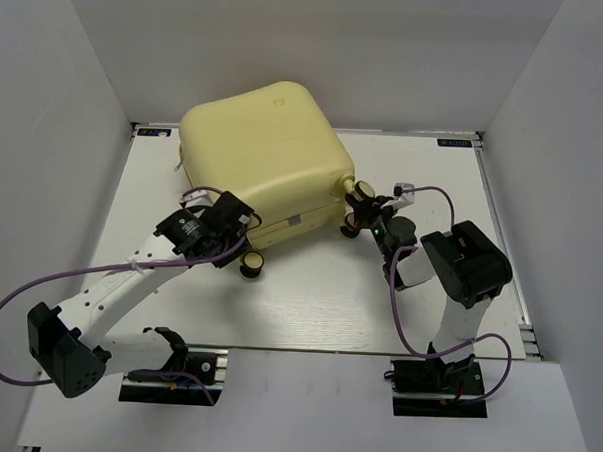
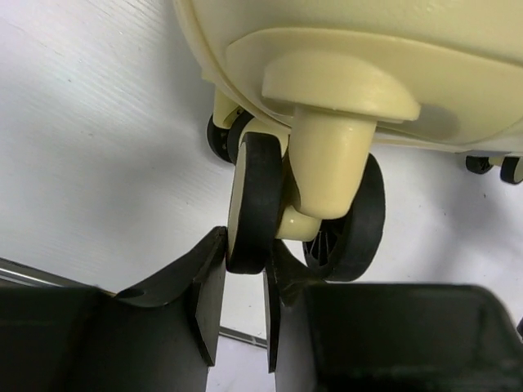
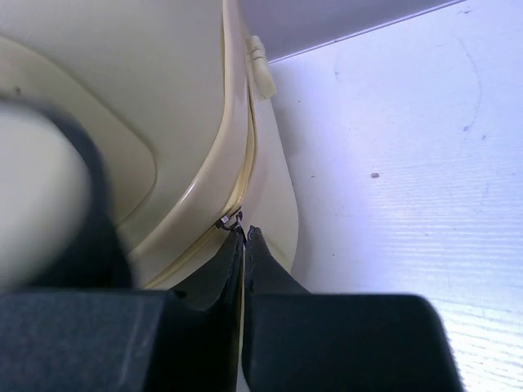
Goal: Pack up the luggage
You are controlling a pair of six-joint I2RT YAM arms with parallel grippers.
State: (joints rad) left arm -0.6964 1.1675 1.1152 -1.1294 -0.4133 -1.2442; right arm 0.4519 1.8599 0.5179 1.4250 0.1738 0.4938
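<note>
Top external view: the luggage [image 1: 265, 154] lies closed on the white table [image 1: 308, 306], toward the far side and a little left of centre, its pale yellow shell facing up and its wheeled edge turned toward the arms. The left arm reaches in to the near left corner of the case, and the right arm reaches to the near right corner, where black casters stick out. In the left wrist view, the left gripper [image 2: 247, 253] has its two dark fingers [image 2: 208, 286] on either side of the lower rim of a black caster wheel [image 2: 253, 196], both touching it, so the jaws are clamped on that wheel. Its twin wheel [image 2: 355, 220] sits just beside it on the same yellow stem, outside the grip. More casters show farther along the underside. In the right wrist view, the right gripper [image 3: 243, 237] has its fingers pressed together, their tips at the zipper rim [image 3: 245, 163] and touching or just beside a small metal zipper pull [image 3: 223, 220]. Whether the pull is pinched between them cannot be told.
</note>
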